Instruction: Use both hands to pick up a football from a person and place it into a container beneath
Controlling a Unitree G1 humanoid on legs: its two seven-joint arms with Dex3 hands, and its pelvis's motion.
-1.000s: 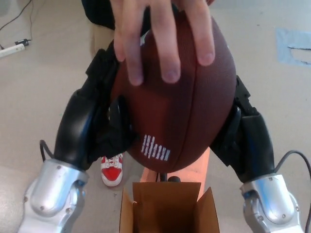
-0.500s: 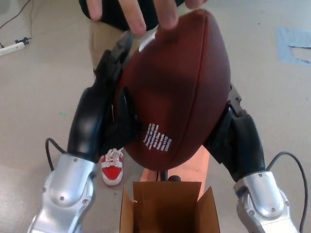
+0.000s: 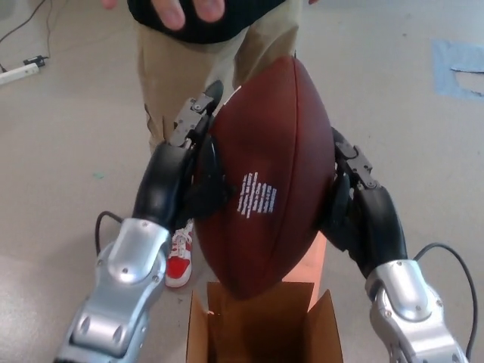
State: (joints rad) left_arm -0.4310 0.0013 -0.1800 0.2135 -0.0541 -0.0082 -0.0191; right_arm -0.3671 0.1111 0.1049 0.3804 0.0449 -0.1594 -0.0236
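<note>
the robot's left hand (image 3: 189, 162) and right hand (image 3: 349, 193) press on opposite flanks of the brown pebbled leather football (image 3: 265, 178), probably light, firm and grippy, above the open cardboard box (image 3: 261, 333).

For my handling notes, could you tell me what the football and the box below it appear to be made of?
Football: looks like brown pebbled leather or a synthetic version, matte, with a fine grainy surface, a visible seam and white printed marks; which of the two cannot be told.

Box: plain brown cardboard, dull and unprinted, with thin open flaps showing raw edges.
</note>
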